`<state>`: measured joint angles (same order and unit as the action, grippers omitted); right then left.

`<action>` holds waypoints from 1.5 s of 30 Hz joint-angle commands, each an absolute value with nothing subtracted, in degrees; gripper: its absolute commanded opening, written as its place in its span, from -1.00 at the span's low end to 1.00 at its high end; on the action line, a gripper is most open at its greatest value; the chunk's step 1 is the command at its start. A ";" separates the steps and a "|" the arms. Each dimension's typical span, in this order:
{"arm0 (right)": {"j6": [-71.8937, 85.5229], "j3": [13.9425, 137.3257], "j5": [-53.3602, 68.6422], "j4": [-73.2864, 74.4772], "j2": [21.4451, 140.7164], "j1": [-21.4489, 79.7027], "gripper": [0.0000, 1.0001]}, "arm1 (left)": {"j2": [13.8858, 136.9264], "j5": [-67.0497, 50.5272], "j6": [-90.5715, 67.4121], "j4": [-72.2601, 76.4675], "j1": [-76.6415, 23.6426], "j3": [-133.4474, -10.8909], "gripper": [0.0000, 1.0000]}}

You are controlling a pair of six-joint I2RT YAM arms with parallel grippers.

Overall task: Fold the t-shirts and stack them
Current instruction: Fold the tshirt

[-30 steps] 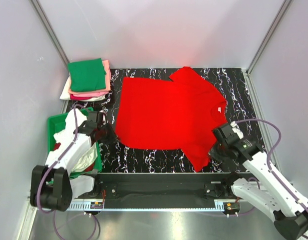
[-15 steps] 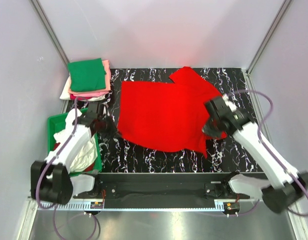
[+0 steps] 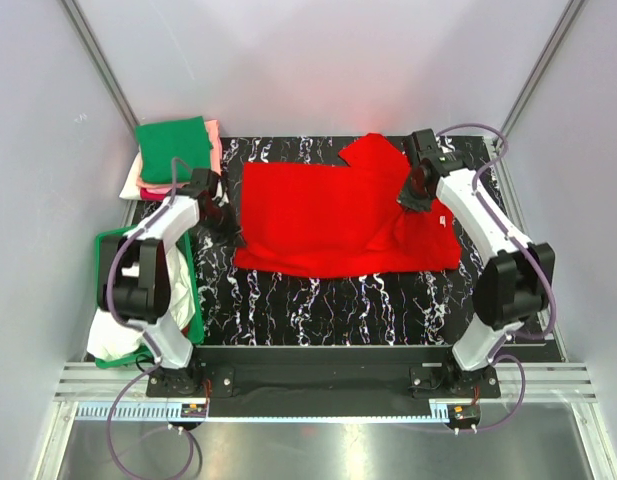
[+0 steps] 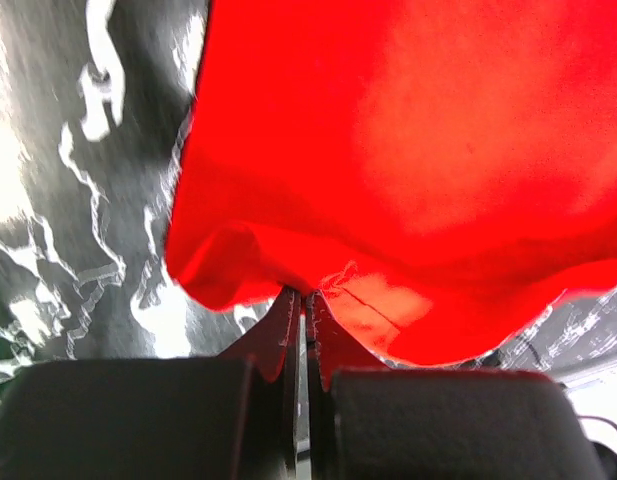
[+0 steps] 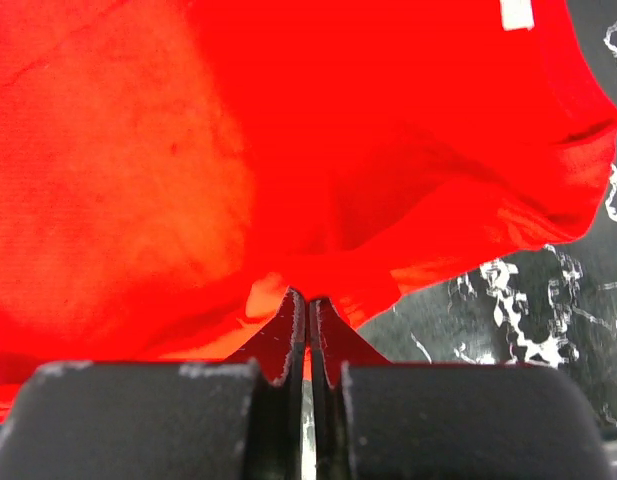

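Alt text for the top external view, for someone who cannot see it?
A red t-shirt lies partly folded on a black marbled table, the left fingers and right fingers gripping its opposite edges. A folded stack topped with green sits far left, beyond a green bin.

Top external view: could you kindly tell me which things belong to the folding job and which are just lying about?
Job: red t-shirt, pinched by the left gripper and right gripper; folded stack of t-shirts, green on top; green bin of t-shirts still to be folded.
Lying about: black marbled mat.

Pale walls (image 3: 318, 60), black marbled tabletop (image 3: 318, 300)
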<state>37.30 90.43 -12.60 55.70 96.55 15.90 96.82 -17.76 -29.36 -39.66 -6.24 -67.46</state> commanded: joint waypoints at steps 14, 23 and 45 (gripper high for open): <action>34.63 95.45 -15.47 53.44 104.06 10.46 -1.00 | 105.73 -8.35 -25.75 -45.52 -4.75 -79.97 -1.00; 34.63 100.45 -16.52 54.23 110.03 9.76 -1.00 | 113.02 -9.93 -25.66 -46.67 -4.75 -87.70 -0.92; 35.77 113.07 -12.92 57.50 122.91 0.35 0.96 | 97.84 -7.47 -26.54 -42.56 -5.80 -74.13 0.34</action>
